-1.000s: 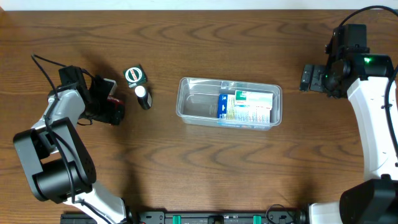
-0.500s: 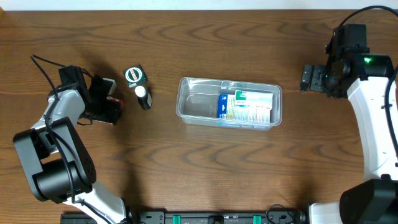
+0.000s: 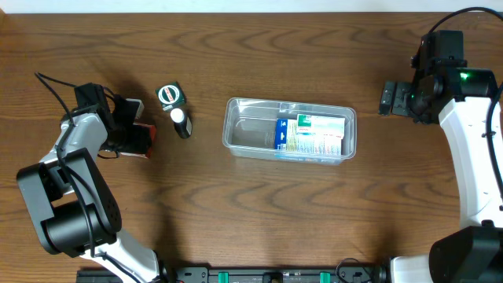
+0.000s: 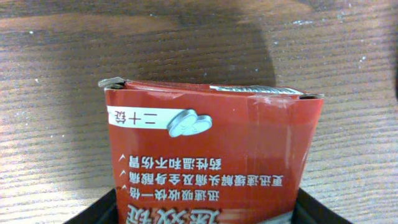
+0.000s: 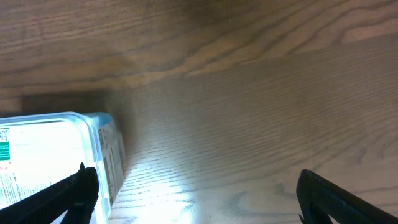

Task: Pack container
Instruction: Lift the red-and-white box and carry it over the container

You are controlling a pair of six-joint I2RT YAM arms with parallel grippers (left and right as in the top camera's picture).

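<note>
The container (image 3: 244,134) is a clear rectangular tub at mid-table, with a white, blue and green box (image 3: 310,134) lying in its right half. At the far left, my left gripper (image 3: 135,135) is closing on a red box (image 3: 142,134) that rests on the table. In the left wrist view the red box (image 4: 211,149) with white print fills the frame, and both black fingers (image 4: 93,213) are closing in on its sides. My right gripper (image 3: 389,98) hovers open to the right of the container. Its wrist view shows the container's end (image 5: 102,134) beside the left finger.
A green box with a round logo (image 3: 169,96) and a small dark bottle with a white cap (image 3: 181,122) stand between the red box and the container. The wooden table (image 3: 275,212) runs on toward the front edge.
The left gripper's jaws have closed in from wide open toward the sides of the red box. The right arm and the container have not moved.
</note>
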